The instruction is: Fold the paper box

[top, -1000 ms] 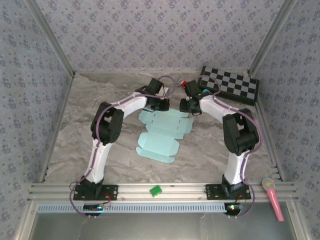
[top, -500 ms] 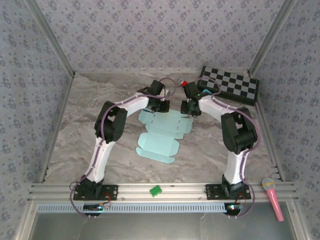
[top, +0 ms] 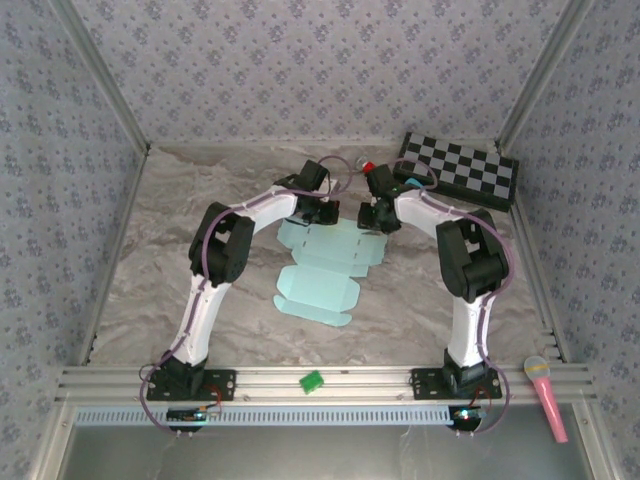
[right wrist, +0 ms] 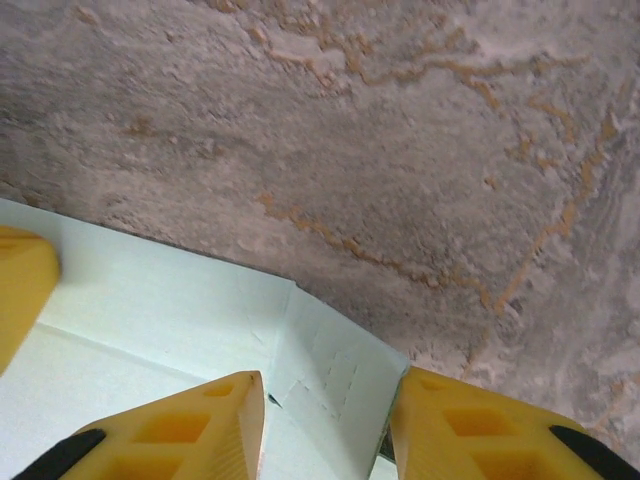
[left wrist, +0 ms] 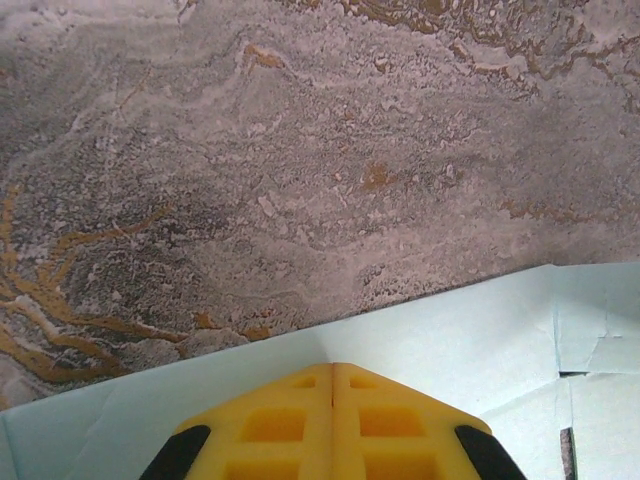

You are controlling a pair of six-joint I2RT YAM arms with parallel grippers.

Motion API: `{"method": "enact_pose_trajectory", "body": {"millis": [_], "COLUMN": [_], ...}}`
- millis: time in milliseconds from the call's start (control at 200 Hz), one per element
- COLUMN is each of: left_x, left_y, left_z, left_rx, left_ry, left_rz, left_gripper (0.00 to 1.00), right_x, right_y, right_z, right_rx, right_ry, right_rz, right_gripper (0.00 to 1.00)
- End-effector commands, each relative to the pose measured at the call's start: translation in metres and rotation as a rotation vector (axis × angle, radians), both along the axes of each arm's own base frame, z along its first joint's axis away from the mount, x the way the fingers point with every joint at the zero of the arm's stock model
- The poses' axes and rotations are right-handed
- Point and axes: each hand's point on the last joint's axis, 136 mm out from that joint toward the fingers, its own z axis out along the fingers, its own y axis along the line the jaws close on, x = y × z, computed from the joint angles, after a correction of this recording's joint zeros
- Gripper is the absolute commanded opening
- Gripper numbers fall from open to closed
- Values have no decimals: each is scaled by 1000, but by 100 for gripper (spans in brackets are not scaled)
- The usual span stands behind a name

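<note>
The paper box (top: pixel 325 265) is a pale blue die-cut sheet lying flat in the middle of the table. My left gripper (top: pixel 318 212) is at its far edge. Its yellow fingers (left wrist: pixel 333 366) are shut together with the tip down on the card (left wrist: pixel 440 340) and nothing between them. My right gripper (top: pixel 380 218) is at the sheet's far right corner. Its jaws (right wrist: pixel 325 385) stand apart, one on each side of a small creased corner flap (right wrist: pixel 345 365). The right finger (right wrist: pixel 470 425) touches the flap's edge. The left gripper's yellow finger (right wrist: pixel 20 290) shows at the left edge of the right wrist view.
A black-and-white checkerboard (top: pixel 458 170) lies at the back right, with a small red object (top: pixel 368 166) near it. A green block (top: pixel 312 381) sits on the front rail, and a pink microphone (top: pixel 546 396) lies at the front right. Patterned walls close in three sides.
The right gripper has shifted slightly left onto the sheet's corner, and its jaws have narrowed a little. The left arm's elbow has swung slightly right, while its gripper stays shut at the far edge.
</note>
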Motion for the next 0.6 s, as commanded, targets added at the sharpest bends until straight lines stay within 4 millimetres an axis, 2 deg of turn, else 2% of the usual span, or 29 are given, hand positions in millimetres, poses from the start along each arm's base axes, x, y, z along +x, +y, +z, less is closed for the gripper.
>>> {"method": "enact_pose_trajectory", "body": {"millis": [0, 175, 340, 495, 595], "left_x": [-20, -20, -20, -20, -20], "left_y": [13, 13, 14, 15, 15], "left_z": [-37, -38, -39, -40, -40], "left_rx": [71, 73, 73, 80, 81], "left_ry": [91, 92, 95, 93, 92], "left_rz": [10, 10, 11, 12, 14], "left_gripper": [0, 0, 0, 0, 0], "right_x": [5, 4, 2, 0, -11], "right_y": [25, 52, 57, 44, 28], "right_z": [18, 25, 18, 38, 52], "right_rx": [103, 197, 207, 160, 83], "right_ry": [-62, -91, -59, -111, -133], "right_rz": [91, 188, 197, 165, 136], "right_gripper": [36, 32, 32, 33, 35]}}
